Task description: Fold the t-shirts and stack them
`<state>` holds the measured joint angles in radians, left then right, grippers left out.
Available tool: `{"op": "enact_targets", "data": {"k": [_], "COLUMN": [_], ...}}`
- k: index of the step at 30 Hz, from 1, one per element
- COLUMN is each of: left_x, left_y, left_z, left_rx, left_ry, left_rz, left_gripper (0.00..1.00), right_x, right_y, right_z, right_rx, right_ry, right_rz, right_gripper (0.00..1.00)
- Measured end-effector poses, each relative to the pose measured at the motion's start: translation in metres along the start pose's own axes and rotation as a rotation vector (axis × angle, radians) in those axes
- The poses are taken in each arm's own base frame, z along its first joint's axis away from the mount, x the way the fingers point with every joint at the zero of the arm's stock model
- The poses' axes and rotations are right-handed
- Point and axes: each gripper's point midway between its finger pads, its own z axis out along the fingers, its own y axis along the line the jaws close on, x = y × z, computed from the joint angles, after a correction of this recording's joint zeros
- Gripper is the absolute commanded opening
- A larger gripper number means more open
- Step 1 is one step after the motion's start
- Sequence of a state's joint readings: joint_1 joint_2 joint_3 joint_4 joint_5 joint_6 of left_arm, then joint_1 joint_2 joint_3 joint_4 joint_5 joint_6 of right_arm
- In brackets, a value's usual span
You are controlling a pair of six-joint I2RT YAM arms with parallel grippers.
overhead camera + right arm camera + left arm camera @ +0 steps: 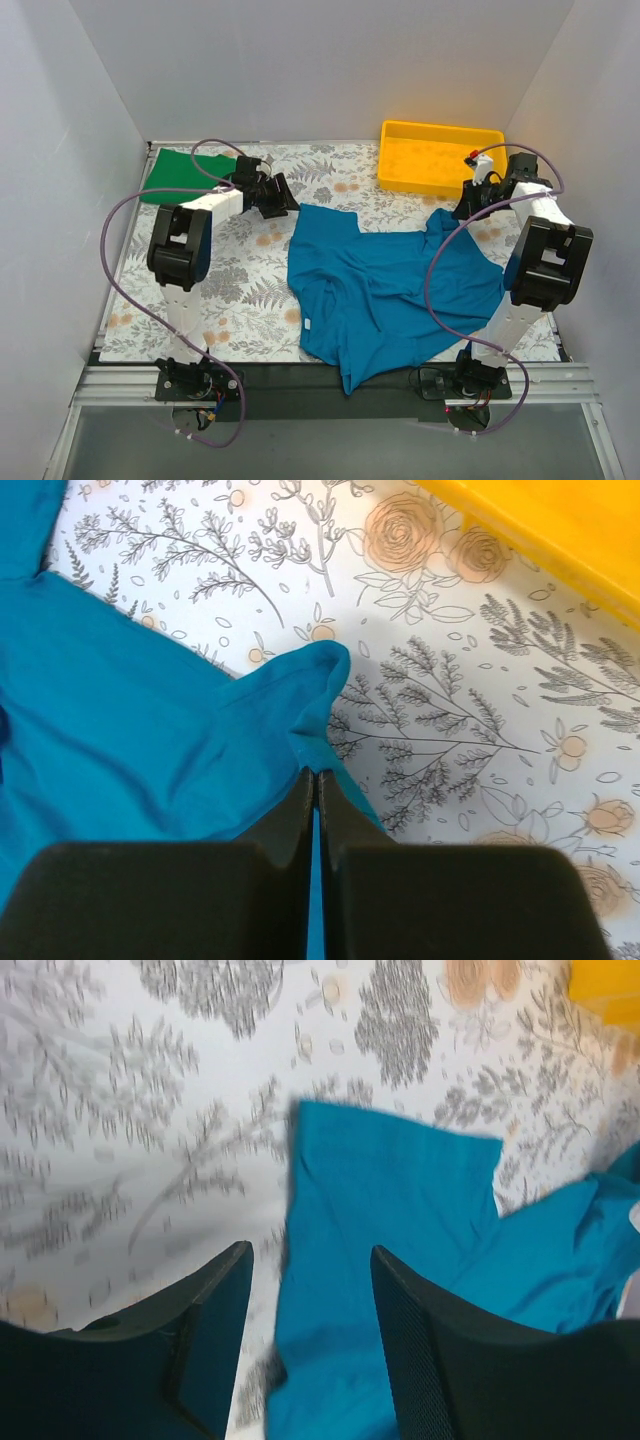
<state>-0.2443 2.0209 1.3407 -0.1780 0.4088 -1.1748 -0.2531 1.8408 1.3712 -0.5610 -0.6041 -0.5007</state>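
Right hand (316, 773) clamped on the teal t-shirt (120, 730) edge; left hand (310, 1248) fingers apart above its far edge, open bench (120, 1110) leftward.

The blue t-shirt (385, 290) lies open and very wrinkly on the middle and right of the desk (240, 290). One sleeve lies flat at its far left. Its far right corner is bunched up into a little peak. A near part hangs over the desk's front edge. The green t-shirt (175, 178) lies flat and neat in the far left corner, well apart from the blue one.
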Motion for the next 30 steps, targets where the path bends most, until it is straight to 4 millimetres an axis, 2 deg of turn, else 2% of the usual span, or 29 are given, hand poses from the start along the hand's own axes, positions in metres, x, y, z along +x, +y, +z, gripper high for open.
{"op": "enact_targets", "data": {"k": [7,12,24,27,30], "left_x": [-0.033,-0.04,-0.027,-0.022,-0.017], "left_y": [0.007,0.007,-0.003,-0.009,-0.011], "left_z": [0.05,0.057,0.06,0.064,0.067], "left_rx": [-0.016,-0.022,0.007,0.014,0.015], "left_ry": [0.029,0.046,0.098,0.112,0.124], "left_rz": [0.022,0.03,0.06,0.072,0.08], "left_gripper": [0.39,0.33,0.31,0.25,0.15], "right_x": [0.004,0.002,0.001,0.001,0.001], "right_y": [0.011,0.013,0.014,0.014,0.014], "right_z": [0.004,0.004,0.004,0.004,0.004], "right_rx": [-0.059,-0.076,-0.083,-0.082,-0.082], "right_ry": [-0.016,-0.028,-0.032,-0.032,-0.033], "right_rz": [0.012,0.008,0.008,0.008,0.009], "right_gripper": [0.01,0.01,0.01,0.01,0.01]}}
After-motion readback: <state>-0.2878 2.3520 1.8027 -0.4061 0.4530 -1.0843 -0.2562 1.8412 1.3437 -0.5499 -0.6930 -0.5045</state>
